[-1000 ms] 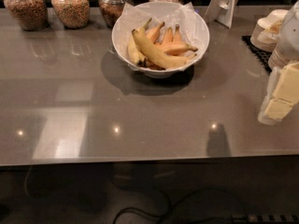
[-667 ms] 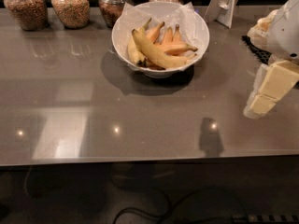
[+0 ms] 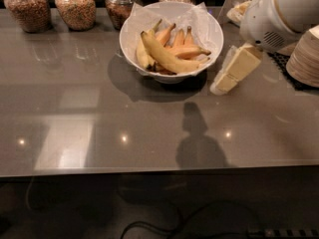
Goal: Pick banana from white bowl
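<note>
Shows curved yellow banana atop others in round white bowl lined with crinkled paper. Long axis diagonal, dark tip up-left toward glass jars, other end down-right. Places cream, blocky gripper just right of bowl, angled down-left; cannot tell whether open or closed. Cuts off ribbed cups farther right.

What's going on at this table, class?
A robot's cream-coloured pincer is on the right side of the wide, paper-lined white bowl, close to its rim but outside it. The yellow bananas all lie in the bowl, and none has been picked up yet. Glass jars line the back edge of the grey table.
</note>
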